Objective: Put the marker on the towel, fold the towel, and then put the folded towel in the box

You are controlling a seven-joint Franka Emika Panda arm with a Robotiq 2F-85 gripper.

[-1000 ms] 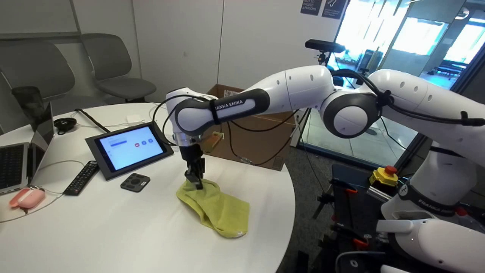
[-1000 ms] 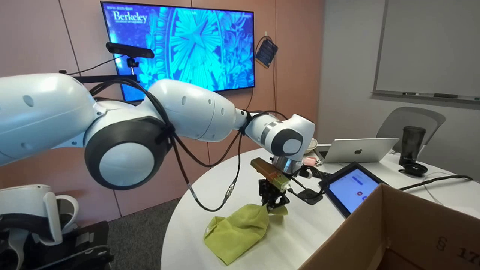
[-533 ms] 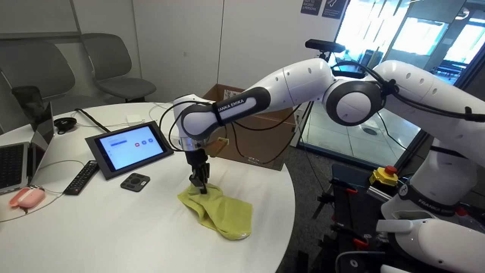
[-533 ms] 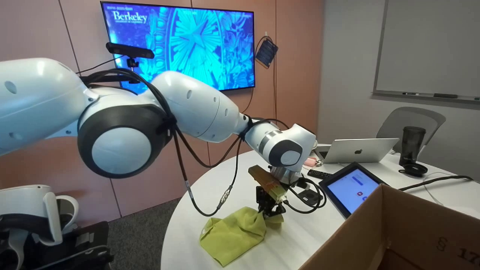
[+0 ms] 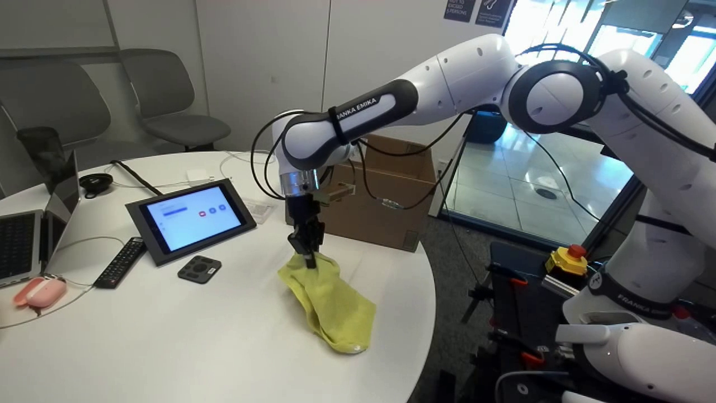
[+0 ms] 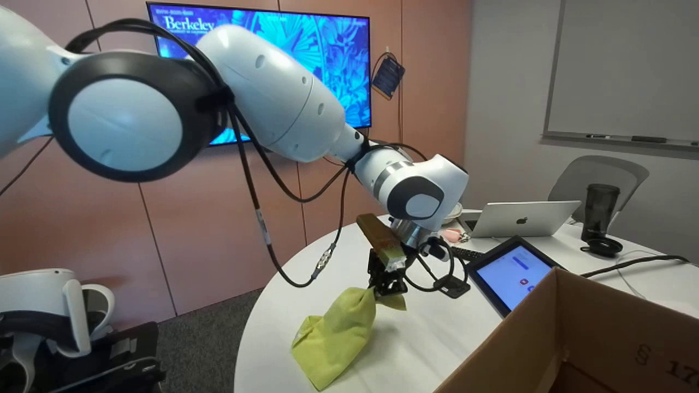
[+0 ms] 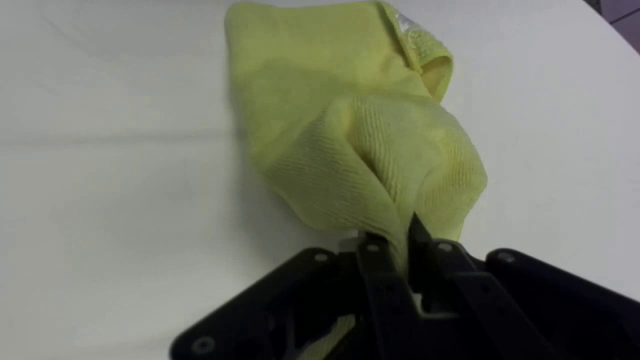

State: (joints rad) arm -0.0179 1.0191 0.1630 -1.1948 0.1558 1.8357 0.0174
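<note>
tool [image 7: 400,245] clamped on the towel [image 7: 320,75], jaws pressed on a pinch of cloth; a bit of it sticks out the other side. gripped end is up off the table [image 5: 196,341]; the rest slopes down and lies on it, folded over, white tag [image 7: 403,21] at the low end. marker not visible; could be wrapped inside, can't tell.

step in hand: fold looks still in the making, gripped end lifted to be laid over toward the tag end. next move calls for carrying the gripped end over and down toward the tag end, which stays on the table. one-end grip, so the bundle may unroll and drop whatever is inside; slow is better.

outward: low end lies near the curved table edge, so a drag that way is bad. box stands near, across a strip of table, top open, walls upright; hanging cloth has to pass above the rim later. tablet [image 5: 193,218] sits beside the box, small black pad [image 5: 199,269] just by that; keep off both. arm cable [image 5: 391,204] loops in front of the box wall in an exterior view, could catch on the rim.
</note>
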